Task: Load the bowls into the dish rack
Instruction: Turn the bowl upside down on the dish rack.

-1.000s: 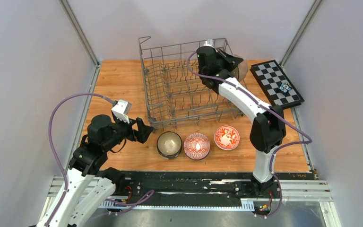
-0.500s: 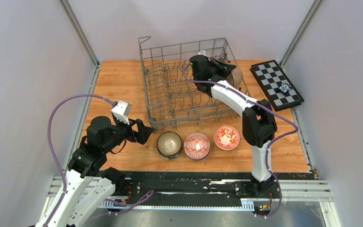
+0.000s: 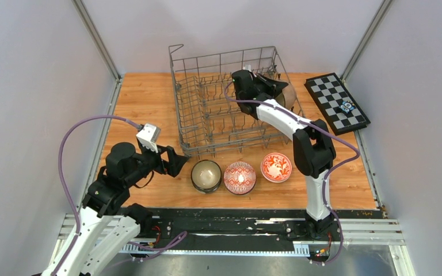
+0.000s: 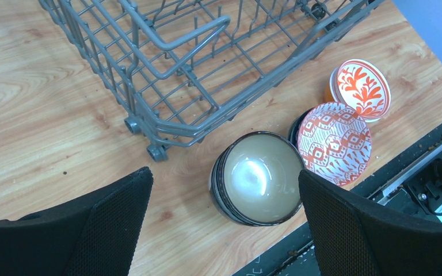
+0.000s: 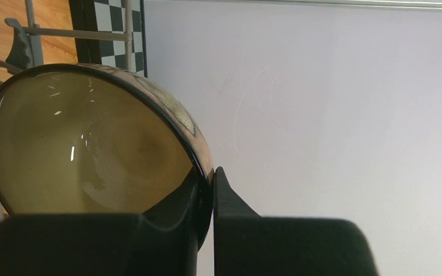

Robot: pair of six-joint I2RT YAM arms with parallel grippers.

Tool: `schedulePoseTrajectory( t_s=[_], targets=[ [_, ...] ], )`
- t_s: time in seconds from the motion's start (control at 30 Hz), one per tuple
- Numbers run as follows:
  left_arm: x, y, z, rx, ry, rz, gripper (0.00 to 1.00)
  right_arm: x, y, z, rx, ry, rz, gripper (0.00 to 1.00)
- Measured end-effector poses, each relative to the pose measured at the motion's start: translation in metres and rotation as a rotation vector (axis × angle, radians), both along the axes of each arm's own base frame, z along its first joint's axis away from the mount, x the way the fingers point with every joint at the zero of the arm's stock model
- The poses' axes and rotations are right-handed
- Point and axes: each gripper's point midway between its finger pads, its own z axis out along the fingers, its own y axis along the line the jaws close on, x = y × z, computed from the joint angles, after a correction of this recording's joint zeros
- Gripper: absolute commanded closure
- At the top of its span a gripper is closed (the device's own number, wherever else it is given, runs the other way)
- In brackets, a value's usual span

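Observation:
The grey wire dish rack [image 3: 218, 109] stands at the back middle of the table. My right gripper [image 3: 275, 86] hovers over its far right wall, shut on the rim of a dark-rimmed beige bowl [image 3: 290, 95] that is tipped on edge. In the right wrist view this bowl [image 5: 86, 144] fills the left, with its rim pinched in my right gripper [image 5: 212, 190]. Three bowls sit in a row before the rack: dark-rimmed beige [image 3: 206, 175], red-white patterned [image 3: 239, 176], red-white floral [image 3: 276, 167]. My left gripper [image 3: 176, 160] stands open beside the beige bowl [image 4: 258, 178], nothing between its fingers [image 4: 92, 230].
A black-and-white chequered board [image 3: 336, 102] with a small object on it lies right of the rack. The rack's near corner and foot [image 4: 155, 150] are close to my left gripper. Grey walls enclose the table. A black rail [image 3: 236, 221] runs along the near edge.
My right arm has swung the held bowl leftward and lower, toward the rack's right wall. The left arm and the three bowls on the table have stayed put.

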Motion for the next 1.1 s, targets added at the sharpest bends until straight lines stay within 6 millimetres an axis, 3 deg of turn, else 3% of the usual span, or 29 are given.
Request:
schedulePoseTrajectory(
  t_s=[0.4,0.7,0.8,0.97,1.1],
  targets=[
    [-0.001,0.001,0.001,-0.001,-0.008,0.002,0.02,-0.005,0.009,-0.016,-0.034,0.028,-0.01,0.96],
    [-0.001,0.001,0.002,0.0,-0.009,0.005,0.02,-0.014,0.015,-0.024,-0.03,0.037,-0.02,0.69],
    [-0.001,0.001,0.002,-0.001,-0.01,0.005,0.02,-0.015,0.016,-0.031,-0.02,0.053,-0.017,0.64],
    [-0.001,0.001,0.002,-0.001,-0.009,0.005,0.02,-0.019,0.017,-0.042,-0.016,0.087,-0.016,0.63],
    [-0.001,0.001,0.002,0.0,-0.01,0.005,0.01,-0.021,0.018,-0.045,-0.001,0.1,-0.011,0.81]
  ],
)
